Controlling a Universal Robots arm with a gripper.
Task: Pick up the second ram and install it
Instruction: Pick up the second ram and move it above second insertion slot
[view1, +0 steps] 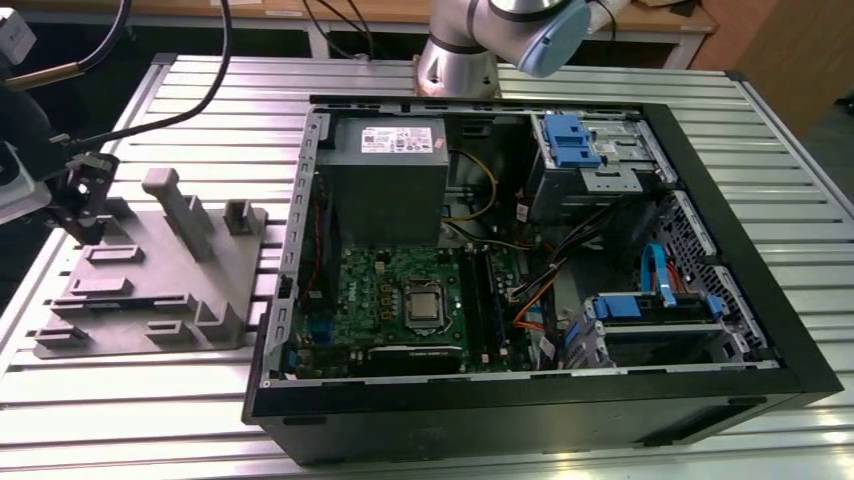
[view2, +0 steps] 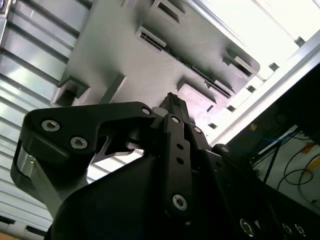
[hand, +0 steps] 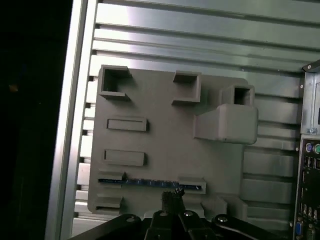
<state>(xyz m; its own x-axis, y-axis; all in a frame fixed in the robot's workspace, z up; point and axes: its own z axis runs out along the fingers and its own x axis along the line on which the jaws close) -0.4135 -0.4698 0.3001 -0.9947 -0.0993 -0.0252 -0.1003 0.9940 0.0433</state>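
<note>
Gripper (hand: 172, 196) jaws look pinched together, a sliver between the tips at most, nothing held. In the first wrist view the ram (hand: 150, 182) is just ahead of the tips. It stands on edge in a slot of the grey holder (hand: 165, 125), long edge up, presumably so the thin faces can be pinched from above. The tips sit near its mid-length, probably for a balanced grab, and I see no contact. Further out on the holder are a tall post (hand: 227, 122) and empty pockets. Past the holder, on the slatted table (view1: 200, 90), the open case (view1: 507, 410) lies on its side. That puts the motherboard (view1: 387, 290) facing up, which looks meant for a straight-down insert.
</note>
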